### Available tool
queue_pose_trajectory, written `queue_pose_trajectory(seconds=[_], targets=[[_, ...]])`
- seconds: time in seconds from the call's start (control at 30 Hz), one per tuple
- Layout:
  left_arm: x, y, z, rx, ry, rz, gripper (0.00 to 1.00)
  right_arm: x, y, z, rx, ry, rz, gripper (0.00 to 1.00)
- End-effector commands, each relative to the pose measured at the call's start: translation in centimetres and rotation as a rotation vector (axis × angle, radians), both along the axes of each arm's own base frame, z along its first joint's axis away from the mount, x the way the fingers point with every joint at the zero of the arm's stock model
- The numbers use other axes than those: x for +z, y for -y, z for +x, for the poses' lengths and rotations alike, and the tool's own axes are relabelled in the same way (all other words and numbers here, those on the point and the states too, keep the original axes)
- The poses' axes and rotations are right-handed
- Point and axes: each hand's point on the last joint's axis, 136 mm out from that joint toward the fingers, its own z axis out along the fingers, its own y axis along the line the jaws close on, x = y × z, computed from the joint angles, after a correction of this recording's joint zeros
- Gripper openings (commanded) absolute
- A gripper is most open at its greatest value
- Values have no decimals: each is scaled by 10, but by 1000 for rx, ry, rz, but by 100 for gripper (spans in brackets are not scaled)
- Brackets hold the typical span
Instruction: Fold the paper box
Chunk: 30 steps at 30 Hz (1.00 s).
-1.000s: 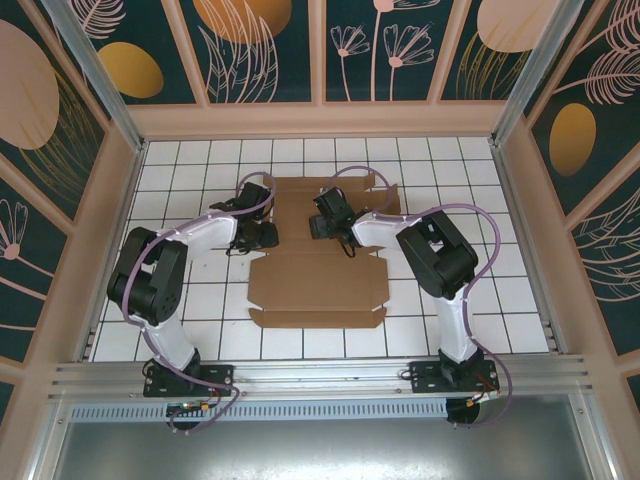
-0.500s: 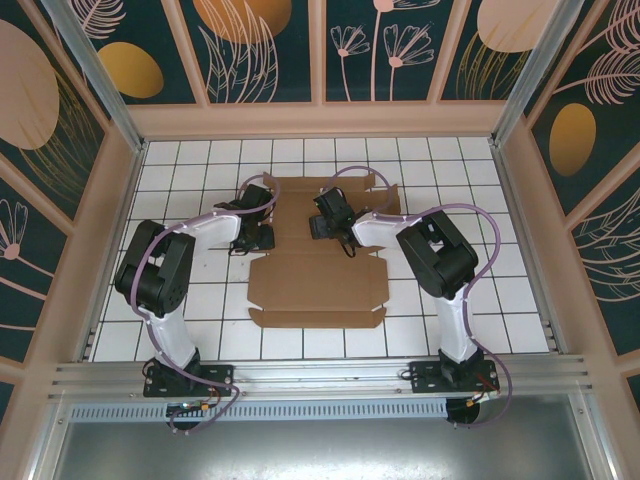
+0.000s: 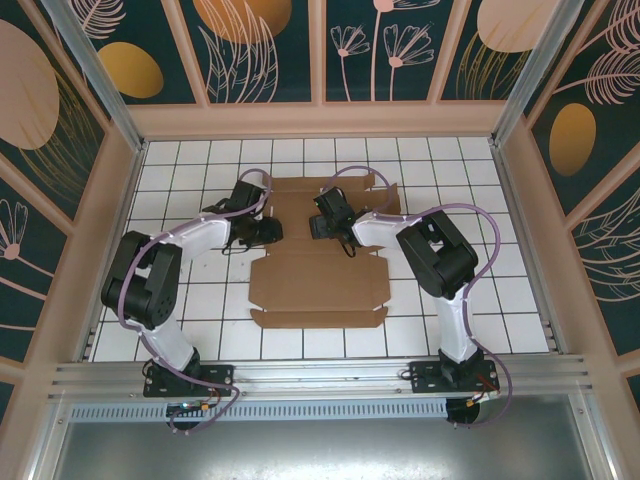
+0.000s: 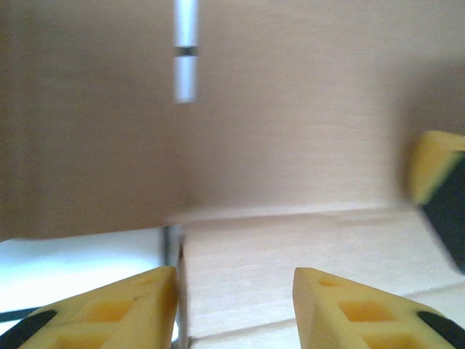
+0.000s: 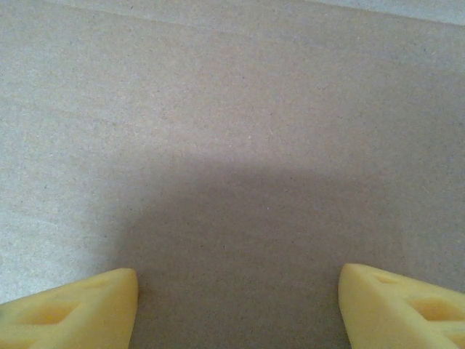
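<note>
We find the plain brown die-cut cardboard paper box (image 3: 318, 285) flat in the middle of the white tiled table (image 3: 500, 300), long axis running between its left and right edges; the left tool (image 3: 262, 232), fingers apart, is at its far-left edge, the right tool (image 3: 318, 226), also apart, rests on its far panel

White arms (image 3: 195, 233) — purple cables (image 3: 496, 243), yellow jaws

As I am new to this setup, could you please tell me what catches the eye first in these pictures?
A flat brown paper box, its flaps spread, lies in the middle of the white tiled table. The left gripper and right gripper reach to its far half from either side, jaws apart over the cardboard. Dark teal wall panels with orange discs and leaf drawings ring the cell.
</note>
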Motion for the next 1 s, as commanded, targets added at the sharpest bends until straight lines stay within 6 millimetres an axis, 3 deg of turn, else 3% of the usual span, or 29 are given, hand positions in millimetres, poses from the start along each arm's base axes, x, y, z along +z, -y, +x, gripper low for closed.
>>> queue_pose_trajectory(seconds=[0.0,0.3,0.4,0.53,0.63,0.77,0.87,0.97], targets=[[16,27,0,-66,27,-139,44,-111,48,-97,48,-439,-209,73],[-3,34,-5,-73,-27,-174,41,-111,49,-97,52,-441,-221,73],[14,28,5,-71,25,-131,41,-109,49,-97,54,-440,-224,73],[60,21,19,-69,125,-90,40,-96,41,-98,62,-450,-159,73],[91,14,24,-48,203,-68,40,-65,27,-89,65,-409,-69,73],[123,14,23,-33,287,-103,34,-6,7,-72,94,-301,39,73],[140,25,18,-60,344,-121,24,33,2,-59,95,-220,90,74],[141,52,6,-136,372,-63,14,62,1,-51,93,-170,160,74]])
